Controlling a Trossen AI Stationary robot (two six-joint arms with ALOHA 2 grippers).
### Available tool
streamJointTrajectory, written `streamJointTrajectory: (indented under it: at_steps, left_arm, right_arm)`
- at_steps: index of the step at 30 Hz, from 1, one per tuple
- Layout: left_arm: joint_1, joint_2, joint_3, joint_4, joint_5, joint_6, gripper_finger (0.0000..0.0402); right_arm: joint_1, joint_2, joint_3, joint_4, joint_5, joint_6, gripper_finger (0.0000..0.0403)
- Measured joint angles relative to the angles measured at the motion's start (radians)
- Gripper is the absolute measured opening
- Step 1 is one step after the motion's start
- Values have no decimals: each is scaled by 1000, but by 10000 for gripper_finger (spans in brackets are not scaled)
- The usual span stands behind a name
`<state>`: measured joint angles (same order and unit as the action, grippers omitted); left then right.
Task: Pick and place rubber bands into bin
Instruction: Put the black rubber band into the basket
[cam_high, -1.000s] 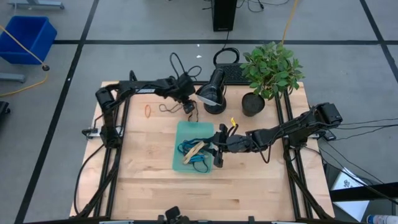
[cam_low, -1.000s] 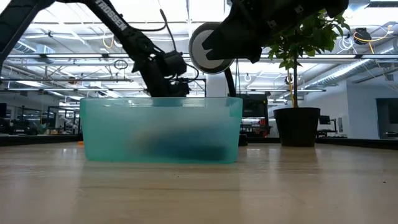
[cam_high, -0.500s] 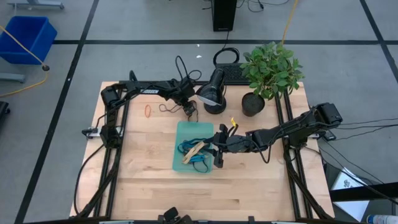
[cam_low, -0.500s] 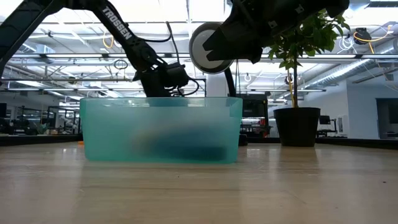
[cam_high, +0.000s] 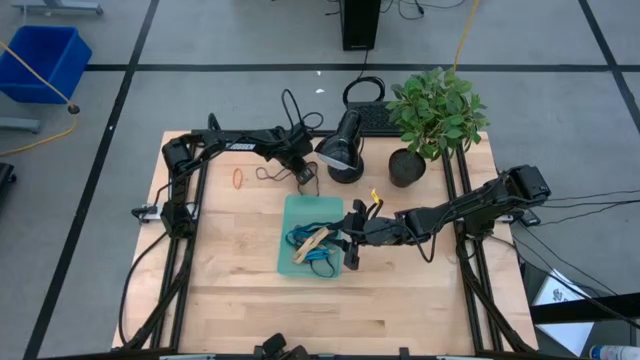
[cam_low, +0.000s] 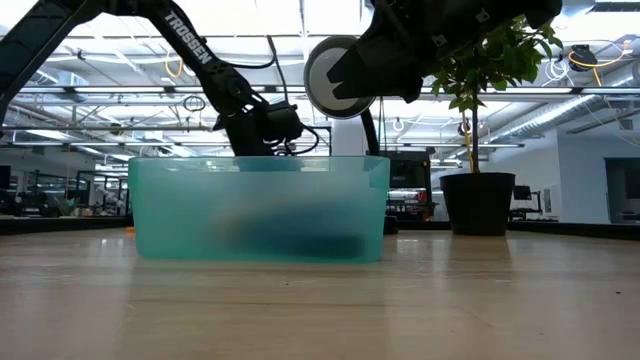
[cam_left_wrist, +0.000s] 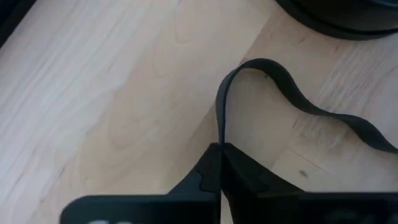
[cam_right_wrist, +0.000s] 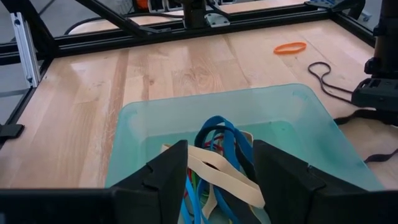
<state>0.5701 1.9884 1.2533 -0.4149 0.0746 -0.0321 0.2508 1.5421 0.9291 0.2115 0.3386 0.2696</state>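
The bin (cam_high: 292, 208), a translucent teal tray, stands mid-table with several rubber bands (cam_high: 312, 245) piled in it: blue, tan and black (cam_right_wrist: 217, 149). My right gripper (cam_right_wrist: 217, 180) hangs open over the bin's right side (cam_high: 350, 243). My left gripper (cam_high: 302, 176) is down at the table just beyond the bin's far edge, shut on a black rubber band (cam_left_wrist: 273, 81). An orange band (cam_high: 238, 179) and a thin black band (cam_high: 268, 172) lie flat on the wood to its left. My left gripper pinches one stretch of the black band's loop (cam_left_wrist: 219, 134) between its two fingertips (cam_left_wrist: 208, 174). The fingers come from above, slanting down at the table. The rest of the band curves away from the fingers and lies slack on the wood (cam_left_wrist: 348, 124).
A black round fixture (cam_high: 343, 150) and a potted plant (cam_high: 405, 165) stand at the table's far edge, to the right of my left gripper. Black frame rails (cam_high: 180, 250) run along both table sides. Bare wood lies near the front edge. A blue tub (cam_high: 45, 55) sits on the floor.
My left gripper has come down to the table beside the bin's far edge, its arm stretching lower, and has shut on the black band. My right gripper has stayed over the bin.
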Motion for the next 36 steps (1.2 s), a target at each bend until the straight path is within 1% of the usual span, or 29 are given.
streamJointTrajectory:
  at_steps: [5,10,14,16,23,27,29,31,36]
  left_arm:
    - [0,-4,0,-15,3,4,8]
    - [-1,-56,-2,-95,-9,15,7]
    - [-1,-129,-2,-171,-50,28,5]
    - [-1,-176,-2,-193,-54,29,6]
    - [-13,-372,-2,-300,-58,6,5]
    - [-41,-490,-2,-347,-61,-21,4]
    - [-66,-548,-2,-358,-60,-40,5]
    - [-100,-600,-2,-358,-60,-59,4]
    - [-209,-714,-2,-331,-59,-130,6]
  right_arm:
    - [3,0,0,-12,0,7,177]
    - [23,0,0,-23,28,-1,173]
    - [36,0,0,-31,30,-5,172]
    - [38,-2,0,-41,26,-18,173]
    - [52,-74,-12,-126,26,-48,173]
    - [63,-167,-100,-83,23,-72,172]
    - [68,-225,-169,-28,-2,-73,174]
    - [72,-285,-249,50,-30,-72,176]
    - [71,-402,-432,289,-29,-73,172]
